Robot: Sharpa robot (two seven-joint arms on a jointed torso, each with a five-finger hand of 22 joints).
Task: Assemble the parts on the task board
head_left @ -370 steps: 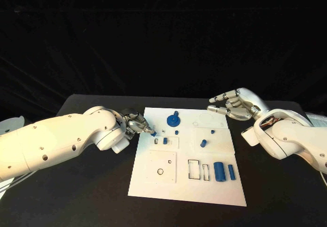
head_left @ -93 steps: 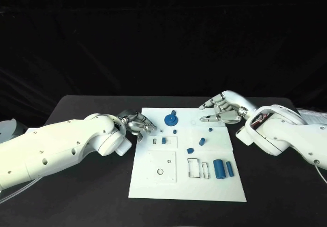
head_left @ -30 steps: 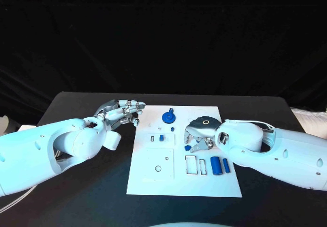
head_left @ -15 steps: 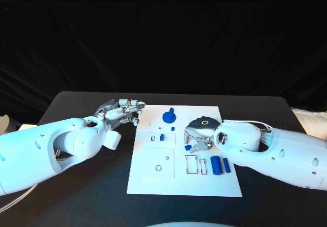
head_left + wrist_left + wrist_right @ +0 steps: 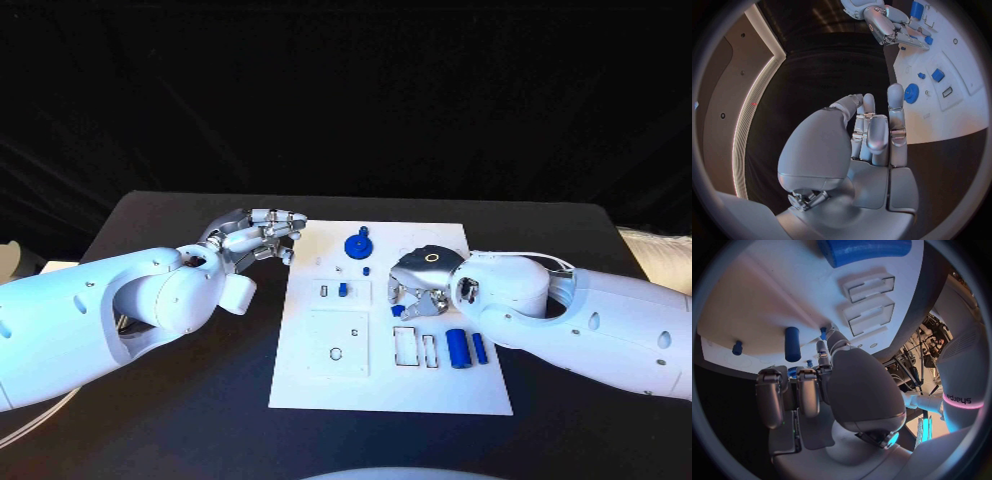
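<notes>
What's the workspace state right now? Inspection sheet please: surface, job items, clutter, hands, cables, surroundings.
Surface: black table, task board at its centre.
Job's things: blue parts on the board; round part at the far end, large cylinder near the right edge.
Clutter: nothing seen.
Hands: left hand raised off the board's left edge, fingers together, holding nothing; right hand low over mid-board, grasp cannot be told.
Cables: white cables at the table's left, by the left arm.
Surroundings: black backdrop.
</notes>
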